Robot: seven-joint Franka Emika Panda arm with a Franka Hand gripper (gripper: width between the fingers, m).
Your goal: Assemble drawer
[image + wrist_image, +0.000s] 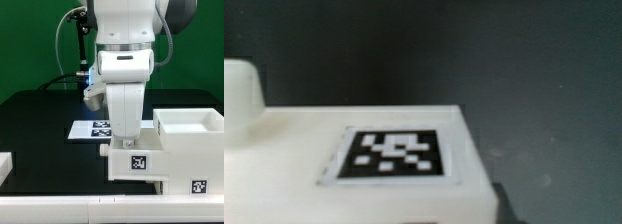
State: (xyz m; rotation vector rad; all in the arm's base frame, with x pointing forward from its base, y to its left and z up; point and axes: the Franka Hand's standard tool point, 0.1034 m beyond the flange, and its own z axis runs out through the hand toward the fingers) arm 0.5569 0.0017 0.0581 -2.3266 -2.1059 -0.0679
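Observation:
The drawer [135, 163] is a low white piece with a black-and-white tag on its near face. It is raised above the black table, against the exterior view's left side of the taller white casing [188, 135], which is open on top. My gripper [124, 143] comes straight down onto the drawer's top; its fingertips are hidden at the drawer. The wrist view's lower left is filled by the drawer's white tagged face [397, 153]. A rounded white corner [239, 95] shows beside it. No fingers show clearly there.
The marker board [90, 128] lies flat on the table behind the drawer. A small white part [5, 166] lies at the exterior view's left edge. The table's white front edge [60, 208] runs along the bottom.

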